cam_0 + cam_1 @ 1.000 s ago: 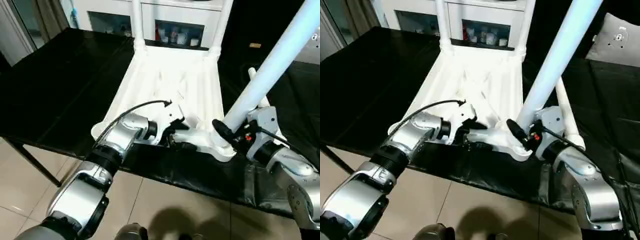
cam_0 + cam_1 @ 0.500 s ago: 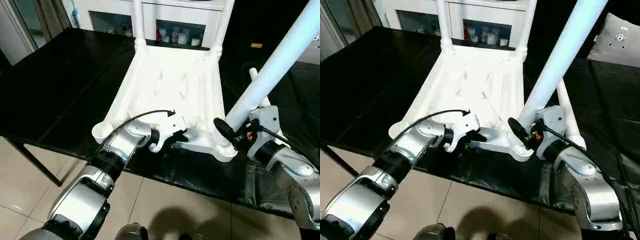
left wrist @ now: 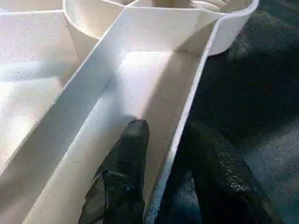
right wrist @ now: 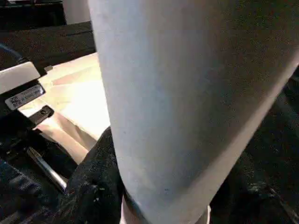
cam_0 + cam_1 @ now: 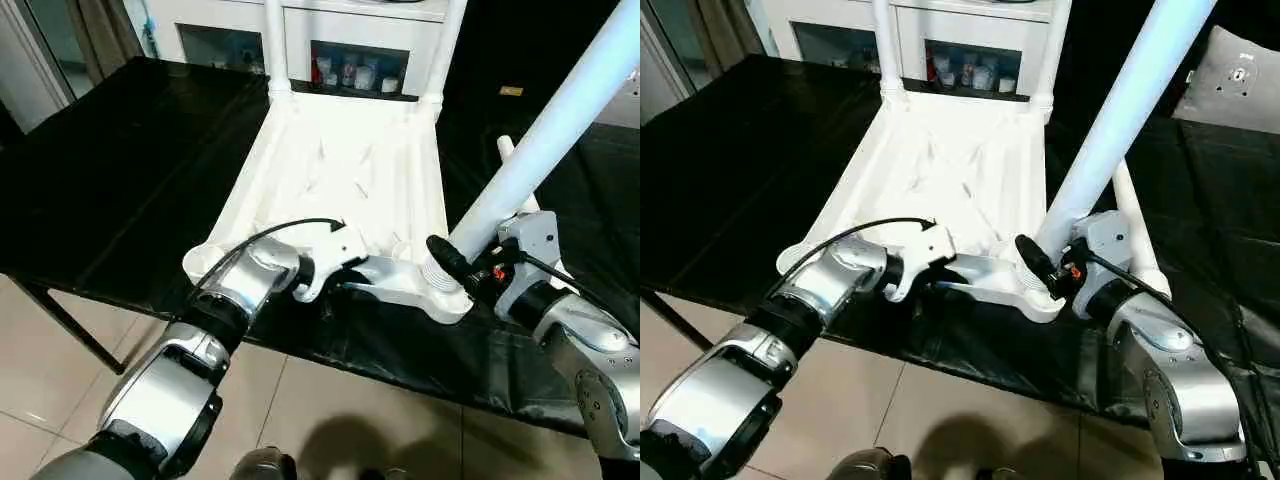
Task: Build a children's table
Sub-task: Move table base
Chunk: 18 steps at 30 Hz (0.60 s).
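Note:
The children's table top (image 5: pixel 340 160) lies upside down on a black table, ribs facing up. Two legs (image 5: pixel 273 40) (image 5: pixel 447 45) stand in its far corner sockets. My right gripper (image 5: pixel 455 270) is shut on a third leg (image 5: pixel 540 150), which leans up and to the right with its foot at the near right socket (image 5: pixel 440 295). That leg (image 4: pixel 187 93) looms close in the right wrist view beside one black finger (image 4: pixel 93 186). My left gripper (image 3: pixel 166 130) is open astride the top's near rim (image 3: pixel 187 116), one finger inside, one outside. The near left socket (image 5: pixel 205 265) is empty.
A fourth leg (image 5: pixel 1130 220) lies on the black table (image 5: pixel 120 160) behind my right wrist. A white cabinet with glass doors (image 5: pixel 360 60) stands at the back. A grey cushion (image 5: pixel 1240 80) sits at the far right. Tiled floor (image 5: pixel 60 400) lies below the table's near edge.
My left gripper's fingers have drawn much closer together around the near rim. The right gripper and its leg have stayed where they were.

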{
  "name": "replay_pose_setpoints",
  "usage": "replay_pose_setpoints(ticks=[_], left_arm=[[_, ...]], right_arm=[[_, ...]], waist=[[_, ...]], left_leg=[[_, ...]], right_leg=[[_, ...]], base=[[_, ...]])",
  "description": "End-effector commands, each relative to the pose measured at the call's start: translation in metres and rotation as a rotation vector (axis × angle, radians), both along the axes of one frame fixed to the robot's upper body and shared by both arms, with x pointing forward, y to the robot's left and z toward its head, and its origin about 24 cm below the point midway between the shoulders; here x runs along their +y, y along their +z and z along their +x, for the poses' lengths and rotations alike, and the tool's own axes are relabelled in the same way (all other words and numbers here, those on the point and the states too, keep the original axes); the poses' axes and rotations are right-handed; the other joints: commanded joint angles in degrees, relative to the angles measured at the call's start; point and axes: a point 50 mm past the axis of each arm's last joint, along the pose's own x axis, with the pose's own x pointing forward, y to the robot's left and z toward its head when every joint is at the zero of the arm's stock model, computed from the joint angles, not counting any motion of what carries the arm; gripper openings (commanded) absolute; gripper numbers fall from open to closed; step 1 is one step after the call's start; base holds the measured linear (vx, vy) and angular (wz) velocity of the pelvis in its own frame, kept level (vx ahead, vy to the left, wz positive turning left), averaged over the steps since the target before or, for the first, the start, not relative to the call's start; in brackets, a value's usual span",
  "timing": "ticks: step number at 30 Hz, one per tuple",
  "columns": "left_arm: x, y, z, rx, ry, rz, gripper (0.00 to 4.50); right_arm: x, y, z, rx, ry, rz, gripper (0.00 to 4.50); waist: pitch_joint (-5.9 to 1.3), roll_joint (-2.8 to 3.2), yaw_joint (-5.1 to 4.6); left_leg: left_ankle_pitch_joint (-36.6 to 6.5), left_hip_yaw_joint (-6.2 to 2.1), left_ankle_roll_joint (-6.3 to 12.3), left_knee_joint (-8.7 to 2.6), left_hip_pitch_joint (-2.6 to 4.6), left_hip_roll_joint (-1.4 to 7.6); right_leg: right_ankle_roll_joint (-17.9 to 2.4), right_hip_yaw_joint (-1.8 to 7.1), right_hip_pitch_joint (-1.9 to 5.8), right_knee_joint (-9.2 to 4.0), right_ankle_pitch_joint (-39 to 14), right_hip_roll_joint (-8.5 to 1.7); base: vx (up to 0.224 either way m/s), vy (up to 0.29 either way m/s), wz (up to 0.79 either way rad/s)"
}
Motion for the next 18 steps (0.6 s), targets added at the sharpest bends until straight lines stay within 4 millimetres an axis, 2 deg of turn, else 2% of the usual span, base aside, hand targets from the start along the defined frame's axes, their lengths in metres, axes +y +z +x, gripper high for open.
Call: replay_pose_setpoints(ticks=[1,5,8,9,11,12,13,14,15,16,17,18], left_arm=[[0.001,0.004,0.002,-0.008,-0.020,0.015,1.16],[0.016,0.005,0.004,0.011,0.026,-0.010,0.99],[0.032,0.006,0.003,-0.008,0.035,-0.009,0.93],[0.036,0.006,0.001,-0.013,0.032,-0.007,0.93],[0.043,0.007,-0.001,-0.019,0.026,-0.004,0.92],[0.050,0.007,-0.004,-0.027,0.017,0.000,0.92],[0.066,0.008,-0.013,-0.024,0.011,0.024,0.91],[0.066,0.008,-0.013,-0.024,0.011,0.024,0.91],[0.069,0.008,-0.015,-0.022,0.020,0.034,0.91],[0.074,0.008,-0.017,-0.020,0.042,0.050,0.90],[0.075,0.008,-0.018,-0.020,0.049,0.052,0.90],[0.075,0.008,-0.017,-0.025,0.074,0.051,0.89]], right_arm=[[0.002,0.006,-0.003,-0.023,0.025,0.000,1.91],[0.012,0.007,-0.002,-0.013,0.055,0.037,1.91],[0.014,0.007,0.000,-0.002,0.069,0.058,1.91],[0.015,0.007,0.000,-0.003,0.075,0.056,1.91],[0.015,0.007,0.000,-0.004,0.081,0.053,1.91],[0.015,0.007,0.001,-0.004,0.085,0.051,1.91],[0.015,0.007,0.004,-0.002,0.097,0.054,1.91],[0.015,0.007,0.004,-0.002,0.097,0.054,1.91],[0.015,0.006,0.005,-0.001,0.102,0.053,1.91],[0.016,0.006,0.006,0.002,0.110,0.051,1.91],[0.016,0.006,0.006,0.003,0.112,0.051,1.91],[0.016,0.005,0.006,0.005,0.115,0.049,1.91]], waist=[[-4.24,-0.59,0.07],[-4.45,-0.32,0.26],[-4.38,-0.29,-0.15],[-4.45,-1.11,-0.09],[-4.29,-0.83,-0.27],[-4.39,-1.15,-0.37],[-4.30,-1.00,-0.61],[-4.45,-1.23,-1.08],[-4.34,-0.98,-1.27],[-4.36,-1.06,-1.41],[-4.22,-1.06,-1.50],[-4.24,-1.27,-1.40]], left_leg=[[-10.16,-4.32,3.54,-4.41,1.29,8.64],[-9.38,-4.42,3.96,-4.47,1.22,8.83],[-9.50,-4.49,3.74,-4.57,0.90,8.77],[-8.85,-4.33,3.69,-4.48,1.04,8.63],[-8.44,-4.13,3.77,-4.45,1.03,8.49],[-7.78,-4.27,3.88,-4.56,0.98,8.80],[-7.49,-4.19,4.15,-4.66,0.82,8.81],[-7.02,-4.48,3.94,-4.85,0.72,9.09],[-6.99,-4.24,4.26,-4.88,0.86,8.94],[-7.69,-4.09,3.62,-4.65,1.19,8.86],[-6.98,-3.83,3.94,-4.59,0.99,8.52],[-6.95,-3.58,4.14,-4.43,1.22,8.34]], right_leg=[[-5.39,5.67,2.99,-5.50,-15.24,-11.11],[-6.00,5.73,3.04,-5.07,-12.80,-11.19],[-6.19,5.73,3.26,-5.07,-13.28,-11.45],[-6.03,5.73,3.23,-4.93,-14.02,-11.64],[-5.44,5.69,2.99,-5.20,-15.59,-11.31],[-5.47,5.68,3.04,-4.81,-14.82,-11.42],[-5.47,5.73,2.93,-4.89,-14.44,-11.26],[-6.17,5.64,3.05,-3.99,-12.29,-11.27],[-6.10,5.70,2.68,-4.38,-12.14,-11.00],[-6.68,5.83,2.74,-4.25,-11.98,-11.34],[-6.69,5.78,2.75,-4.49,-12.06,-11.07],[-6.38,5.80,2.68,-4.78,-12.85,-10.98]], base=[[0.000,0.000,0.00],[0.000,0.000,0.00],[0.000,0.000,0.00],[0.000,0.000,0.00],[0.000,0.000,0.00],[0.000,0.000,0.00],[0.000,0.000,0.00],[0.000,0.000,0.00],[0.000,0.000,0.00],[0.000,0.000,0.00],[0.000,0.000,0.00],[0.000,0.000,0.00]])
